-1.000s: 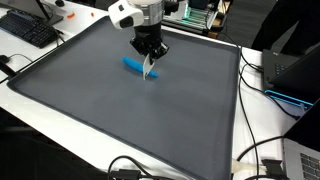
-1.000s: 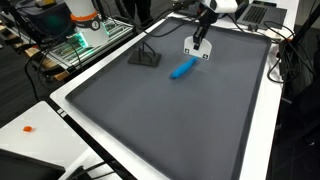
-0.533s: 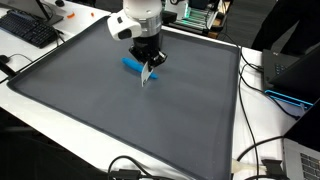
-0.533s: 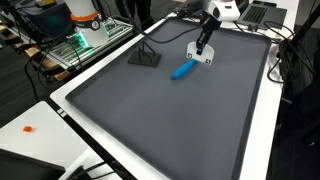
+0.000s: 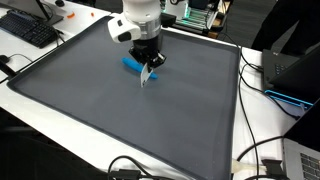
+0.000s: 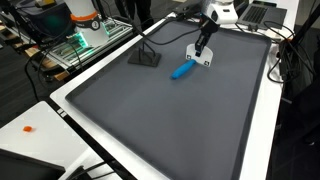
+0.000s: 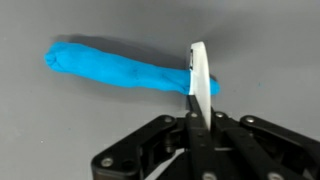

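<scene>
My gripper [image 7: 197, 112] is shut on a thin white flat card [image 7: 198, 72] held edge-on and upright above the dark grey mat [image 7: 90, 120]. A blue elongated soft object [image 7: 115, 68] lies on the mat just beyond the card. In both exterior views the gripper [image 5: 148, 66] [image 6: 204, 47] hangs over the far part of the mat, holding the white card [image 5: 147, 75] [image 6: 205, 57] right beside the blue object [image 5: 131, 65] [image 6: 182, 69].
A small black stand [image 6: 146, 56] sits on the mat near its far edge. The mat [image 5: 120, 120] has a raised rim on a white table. A keyboard [image 5: 30, 30], cables [image 5: 262, 80] and electronics [image 6: 85, 35] lie around the mat.
The gripper with the white card has shifted slightly, staying close to the blue object; the blue object has not moved.
</scene>
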Motion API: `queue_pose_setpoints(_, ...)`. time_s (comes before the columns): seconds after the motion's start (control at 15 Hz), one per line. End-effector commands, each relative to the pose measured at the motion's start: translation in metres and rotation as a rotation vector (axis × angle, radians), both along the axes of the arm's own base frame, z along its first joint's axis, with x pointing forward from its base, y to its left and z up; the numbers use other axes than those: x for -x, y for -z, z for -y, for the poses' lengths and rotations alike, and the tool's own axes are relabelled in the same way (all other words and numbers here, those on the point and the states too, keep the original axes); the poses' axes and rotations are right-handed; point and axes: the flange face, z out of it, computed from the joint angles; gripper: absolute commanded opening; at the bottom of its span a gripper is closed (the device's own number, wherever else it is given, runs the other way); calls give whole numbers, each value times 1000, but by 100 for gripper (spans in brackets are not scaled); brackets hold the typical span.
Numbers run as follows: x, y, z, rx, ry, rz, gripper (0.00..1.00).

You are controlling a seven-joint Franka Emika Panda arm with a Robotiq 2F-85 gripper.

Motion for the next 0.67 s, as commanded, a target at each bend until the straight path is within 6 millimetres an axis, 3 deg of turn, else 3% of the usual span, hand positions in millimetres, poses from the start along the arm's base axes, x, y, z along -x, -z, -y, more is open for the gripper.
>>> queue_pose_setpoints(0.0,11,17,6,20,11,-22,1)
queue_pose_setpoints(0.6,21,9,-2,-50,14,-67,1)
